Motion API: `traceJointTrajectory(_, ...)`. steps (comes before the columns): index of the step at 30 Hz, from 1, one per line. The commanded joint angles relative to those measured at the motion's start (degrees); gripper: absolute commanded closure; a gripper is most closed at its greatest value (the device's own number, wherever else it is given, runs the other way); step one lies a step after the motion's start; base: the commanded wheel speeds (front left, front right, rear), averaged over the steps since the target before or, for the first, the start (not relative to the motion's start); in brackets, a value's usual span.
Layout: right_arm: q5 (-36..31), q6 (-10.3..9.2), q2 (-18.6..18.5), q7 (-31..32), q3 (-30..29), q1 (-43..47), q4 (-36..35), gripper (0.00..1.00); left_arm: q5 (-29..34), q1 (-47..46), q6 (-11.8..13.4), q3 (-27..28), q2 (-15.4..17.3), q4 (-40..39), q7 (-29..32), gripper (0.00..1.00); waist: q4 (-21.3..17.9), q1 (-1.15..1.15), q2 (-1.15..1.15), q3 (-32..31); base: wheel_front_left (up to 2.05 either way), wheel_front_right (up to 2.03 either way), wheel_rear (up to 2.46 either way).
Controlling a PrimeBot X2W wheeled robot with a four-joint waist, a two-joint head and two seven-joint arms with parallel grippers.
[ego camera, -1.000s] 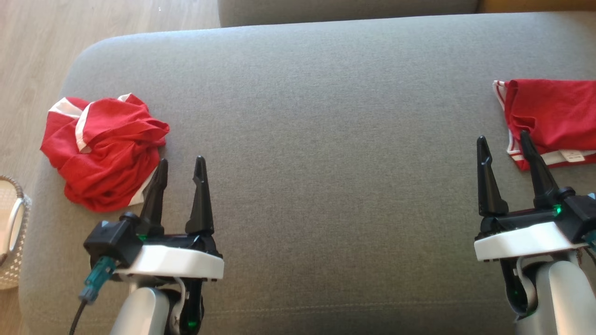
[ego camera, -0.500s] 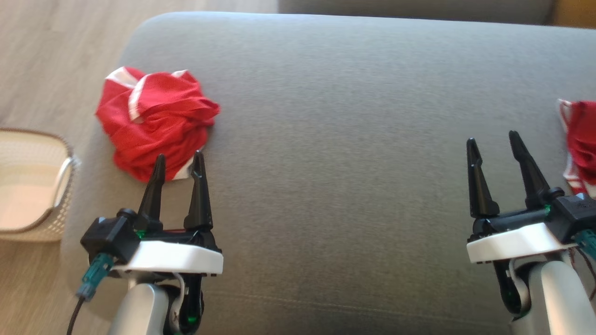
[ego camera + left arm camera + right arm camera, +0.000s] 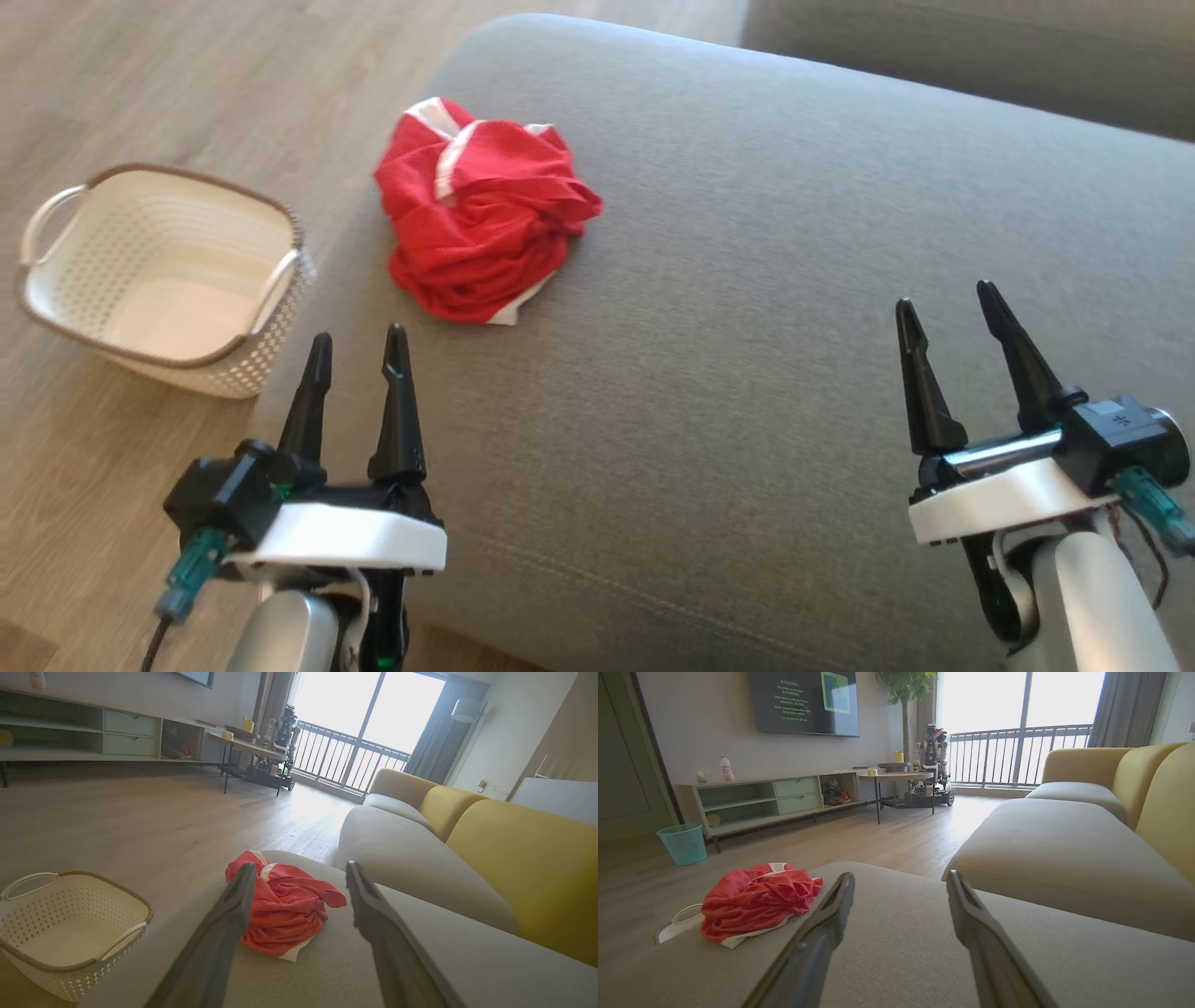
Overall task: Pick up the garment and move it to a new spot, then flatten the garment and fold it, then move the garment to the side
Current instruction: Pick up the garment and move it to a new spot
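Your head view looks down on a wide grey fabric sofa seat [image 3: 747,327]. A crumpled red garment with white trim [image 3: 481,210] lies on it at about 11 o'clock, near the seat's rounded far-left corner. At 9 o'clock, a white perforated plastic basket with a brown rim [image 3: 187,177] stands on the pale wood floor [image 3: 187,75], just beside the sofa.

The left wrist view adds the mustard-yellow sofa backs [image 3: 523,858] at 3 o'clock and a white floor lamp [image 3: 469,710] at 1 o'clock. The right wrist view adds a dark wall-mounted screen [image 3: 803,702] at 11 o'clock, a teal mesh wastebasket [image 3: 684,843] at 9 o'clock and a long low cabinet [image 3: 770,795] between them. Both wrist views show a second robot [image 3: 931,765] by the balcony railing.

Your left jaws stand open and hold nothing, above the seat's near-left edge. The garment lies at 1 o'clock from them, apart from the tips. In the left wrist view it sits straight ahead between the two long dark fingers [image 3: 219,933], partly behind the left one.

Your right jaws are also open and empty, with the garment well apart at 10 o'clock.
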Motion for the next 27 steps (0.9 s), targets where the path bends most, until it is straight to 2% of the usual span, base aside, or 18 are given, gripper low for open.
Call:
traceJointTrajectory(1, 0.3, -0.02, 0.1, -0.4, 1.6, -0.2, -1.5, 0.0, 0.0, -1.2, -0.1, 1.9, 0.4, -2.0, -0.3, 0.0, 1.7, 0.0, 0.0, -0.8, 0.0, 0.0, 0.0)
traceJointTrajectory(8, 0.5, -0.02, 0.1, -0.4, 2.3, 0.0, -1.1, 0.0, -0.4, -0.3, 0.2, 1.7, 0.4, -2.1, -0.3, 0.0, 2.7, 0.0, 0.0, -1.2, 0.0, 0.0, 0.0)
traceJointTrajectory(17, 0.6, -0.02, 0.1, -0.4, 2.6, -0.1, -1.0, 0.0, 0.0, -0.6, 0.3, 3.2, 0.4, -2.6, -0.3, 0.0, 0.9, 0.0, 0.0, -0.9, 0.0, 0.0, 0.0)
traceJointTrajectory(22, -0.3, -0.02, 0.1, -0.2, 2.6, -0.8, -1.7, 0.0, -0.1, -1.7, 0.8, 4.1, 0.4, -1.0, -0.3, 0.0, -0.8, 0.0, 0.0, 1.7, 0.0, 0.0, 0.0)
traceJointTrajectory(27, -2.5, -0.02, 0.1, 1.2, 2.6, -2.6, -3.9, 0.0, 0.8, -6.2, -0.6, 5.2, 0.4, 3.6, -0.3, 0.0, -3.2, 0.0, 0.0, 6.8, 0.0, 0.0, 0.0)
